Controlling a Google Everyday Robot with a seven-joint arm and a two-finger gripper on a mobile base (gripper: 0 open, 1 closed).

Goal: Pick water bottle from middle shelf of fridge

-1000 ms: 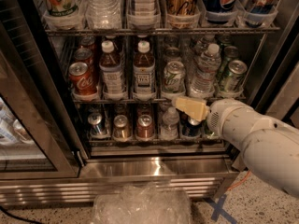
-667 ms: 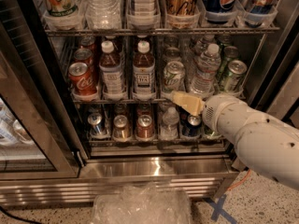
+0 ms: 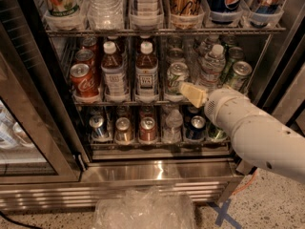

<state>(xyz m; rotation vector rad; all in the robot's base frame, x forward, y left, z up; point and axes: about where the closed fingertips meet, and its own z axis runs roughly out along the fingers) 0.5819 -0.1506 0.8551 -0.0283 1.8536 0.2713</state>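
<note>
The water bottle [image 3: 210,67] is clear and ribbed with a white cap and stands on the middle shelf [image 3: 126,100] of the fridge [image 3: 143,171], in the second lane from the right. My gripper [image 3: 191,94] is cream-coloured on the end of a white arm. It sits at the front edge of the middle shelf, just below and left of the water bottle and in front of a green can [image 3: 177,77]. The lower part of the bottle is hidden behind the arm.
Two brown tea bottles [image 3: 146,73] and a red cola can [image 3: 81,80] stand left on the same shelf, and a green can [image 3: 237,74] at the right. Small cans [image 3: 147,128] fill the rack below. The closed glass door [image 3: 24,123] is at the left. Crumpled clear plastic [image 3: 143,208] lies on the floor.
My gripper and arm have moved left and slightly up, closer to the front of the middle shelf. The bottles and cans have not moved.
</note>
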